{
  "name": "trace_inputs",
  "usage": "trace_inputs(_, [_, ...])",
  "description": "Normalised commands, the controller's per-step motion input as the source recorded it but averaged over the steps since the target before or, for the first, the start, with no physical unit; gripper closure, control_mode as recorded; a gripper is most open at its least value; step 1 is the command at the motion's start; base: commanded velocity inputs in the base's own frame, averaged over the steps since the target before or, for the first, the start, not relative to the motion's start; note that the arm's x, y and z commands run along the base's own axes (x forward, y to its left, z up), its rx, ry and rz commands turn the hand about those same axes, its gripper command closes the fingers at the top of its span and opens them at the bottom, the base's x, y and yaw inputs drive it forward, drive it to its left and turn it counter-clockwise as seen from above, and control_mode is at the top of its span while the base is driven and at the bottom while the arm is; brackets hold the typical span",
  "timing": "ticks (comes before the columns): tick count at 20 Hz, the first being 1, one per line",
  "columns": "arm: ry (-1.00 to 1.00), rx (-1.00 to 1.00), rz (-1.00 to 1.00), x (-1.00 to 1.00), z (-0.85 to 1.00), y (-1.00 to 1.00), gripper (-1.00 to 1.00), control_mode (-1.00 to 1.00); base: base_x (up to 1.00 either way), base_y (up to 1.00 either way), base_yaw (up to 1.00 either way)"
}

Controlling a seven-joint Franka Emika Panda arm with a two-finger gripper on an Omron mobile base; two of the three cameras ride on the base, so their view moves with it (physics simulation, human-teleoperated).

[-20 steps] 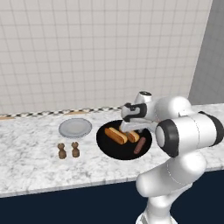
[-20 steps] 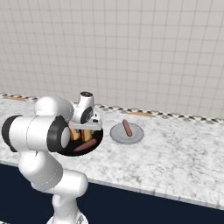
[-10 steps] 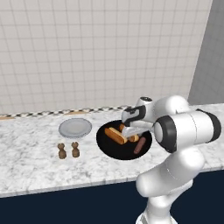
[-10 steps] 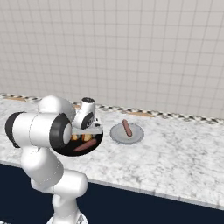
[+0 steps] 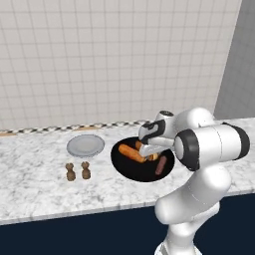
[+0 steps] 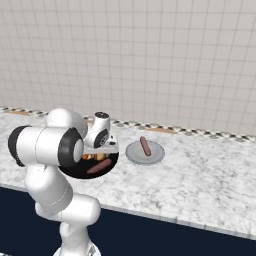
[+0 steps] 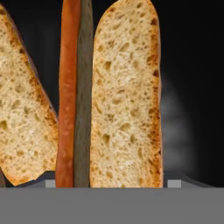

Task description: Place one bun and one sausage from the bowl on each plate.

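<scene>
The pincer (image 5: 144, 148) hangs low over the middle of the black bowl (image 5: 127, 168), hand pointing down into it. Its fingertips are hidden against the food in both base views but show at the bottom of the hand view, wide apart on either side of a bun; I cannot tell whether it has hold of anything.

Straight under the hand, very close, lies a split bun (image 7: 127, 96) showing its pale, porous crumb and browned edges. The bun's other half, seen edge-on, lies along its left side, and part of a second bun (image 7: 22, 113) lies further left. Black bowl floor (image 7: 192, 87) shows to the right.

From the left base view, one orange-tan bun (image 5: 131, 153) lies in the bowl just left of the pincer, and a red-brown sausage (image 5: 160, 165) lies on the right side of the bowl, near the arm.

The bowl sits on a white, grey-veined marble counter (image 5: 35, 189) with a dark blue front below. Left of the bowl, near the front, stand two small brown shakers (image 5: 78, 171) side by side. Beyond them lies a light-grey plate (image 5: 85, 145). On the other side of the bowl, a second plate (image 6: 155, 155) carries one sausage (image 6: 145, 146).

Farthest back, a checkered trim strip (image 6: 200, 131) runs along the counter's rear edge under a wall of pale square tiles (image 5: 99, 60). No writing or labels can be read.
</scene>
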Motion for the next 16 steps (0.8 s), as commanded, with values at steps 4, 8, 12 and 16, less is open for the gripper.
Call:
trace_inputs(4, [-0.05,0.00,0.00,-0.25,0.27,-0.33,1.00,-1.00,0.00,0.00,0.00])
trace_inputs(8, [-0.16,0.02,-0.12,-0.38,1.00,-0.92,1.00,-1.00,0.00,0.00,0.00])
trace_inputs(12, [0.06,0.00,-0.28,-0.02,0.95,-1.00,1.00,-1.00,0.00,0.00,0.00])
trace_inputs(16, [0.24,-0.10,-0.27,0.17,0.18,-0.87,1.00,-1.00,0.00,0.00,0.00])
